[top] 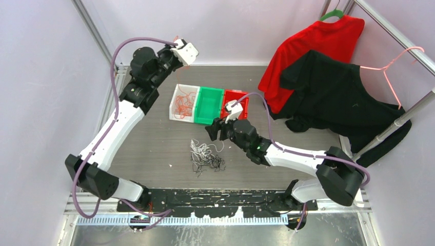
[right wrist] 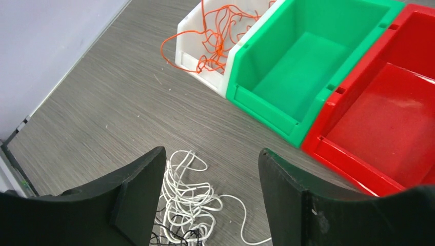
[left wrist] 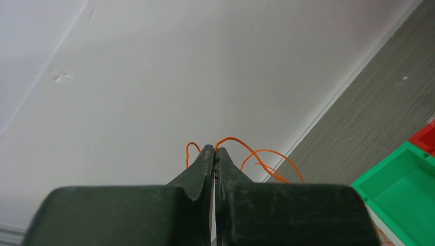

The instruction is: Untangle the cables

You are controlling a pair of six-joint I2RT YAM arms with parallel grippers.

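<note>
A loose clump of white cables (top: 201, 150) tangled with black cables (top: 209, 165) lies on the table's middle. My right gripper (top: 216, 134) hovers just behind it, open and empty; in the right wrist view its gripper (right wrist: 211, 154) frames the white cables (right wrist: 190, 205), with black strands (right wrist: 174, 238) at the bottom edge. My left gripper (top: 178, 45) is raised high at the back, above the white bin (top: 173, 105). It is shut (left wrist: 214, 149) on a thin orange cable (left wrist: 256, 154) that loops out past its tips. More orange cables (right wrist: 220, 25) lie in the white bin (right wrist: 184, 43).
An empty green bin (top: 210, 91) and a red bin (top: 241, 97) stand side by side right of the white bin. A red shirt (top: 318, 41) and a black shirt (top: 338, 97) hang from a metal rack at the back right, the black one trailing onto the table.
</note>
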